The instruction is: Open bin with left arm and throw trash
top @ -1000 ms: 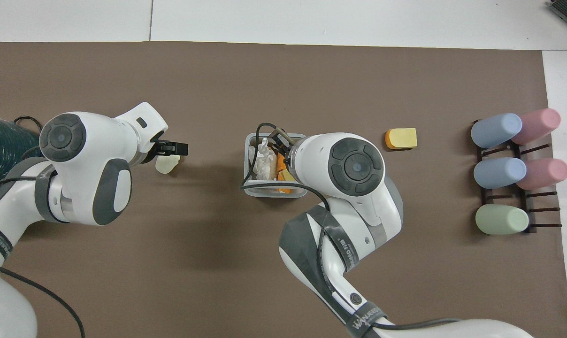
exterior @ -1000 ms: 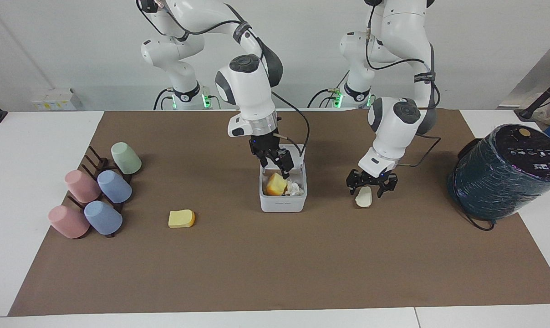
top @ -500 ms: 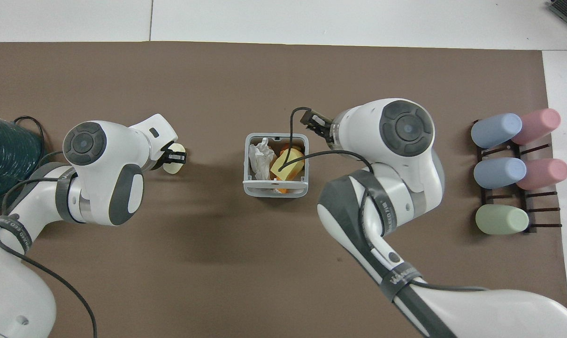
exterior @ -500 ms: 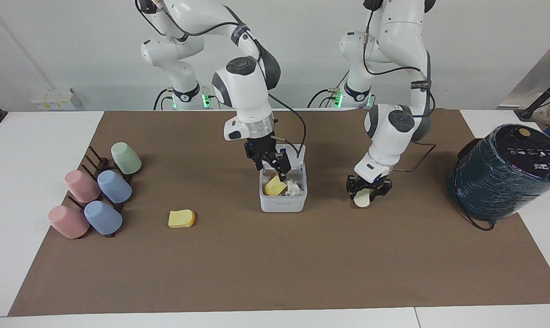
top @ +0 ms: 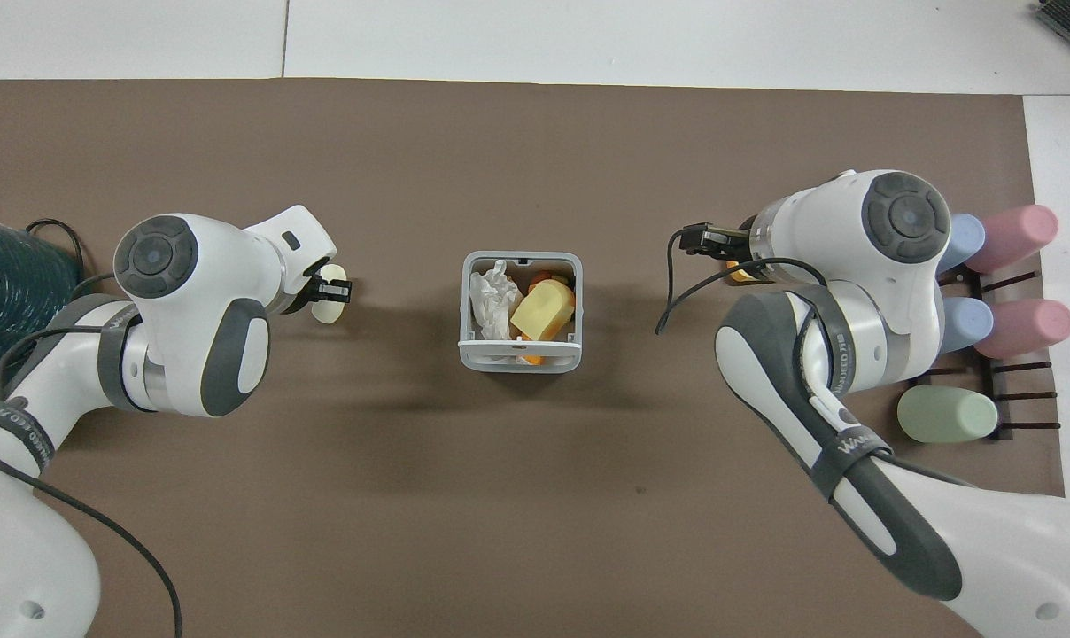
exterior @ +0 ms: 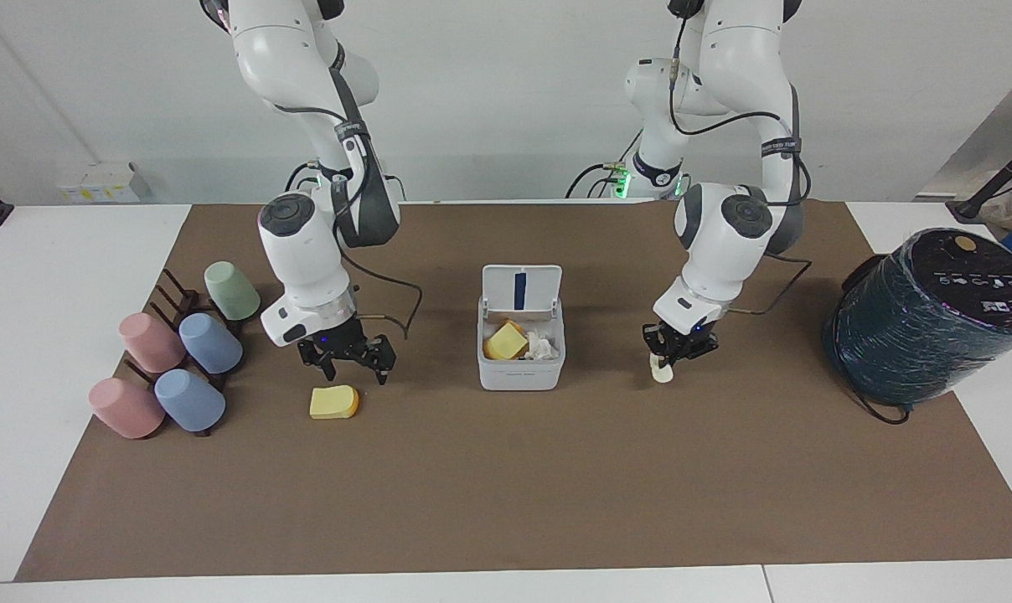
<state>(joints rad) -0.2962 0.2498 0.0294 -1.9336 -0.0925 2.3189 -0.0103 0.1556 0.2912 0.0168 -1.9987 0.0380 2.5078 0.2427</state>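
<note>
The white bin (exterior: 520, 374) stands mid-mat with its lid (exterior: 520, 291) up, blue strip showing. It holds the yellow-orange wedge (exterior: 506, 342) and crumpled white paper (exterior: 543, 345); both also show in the overhead view, the wedge (top: 542, 310) inside the bin's rim (top: 520, 361). My left gripper (exterior: 672, 350) is shut on the cream-white lump (exterior: 662, 370), low at the mat beside the bin, toward the left arm's end. My right gripper (exterior: 347, 366) is open, just above the pale yellow slice (exterior: 334, 403). Seen from overhead, the right wrist hides most of the slice (top: 740, 271).
A dark rack of pastel cups (exterior: 179, 352) lies at the right arm's end of the mat, close to the right gripper. A big dark teal cylinder (exterior: 933, 314) with a cable stands at the left arm's end.
My right gripper left the wedge in the bin and swung toward the right arm's end, over the yellow slice. My left gripper shut on the cream-white lump.
</note>
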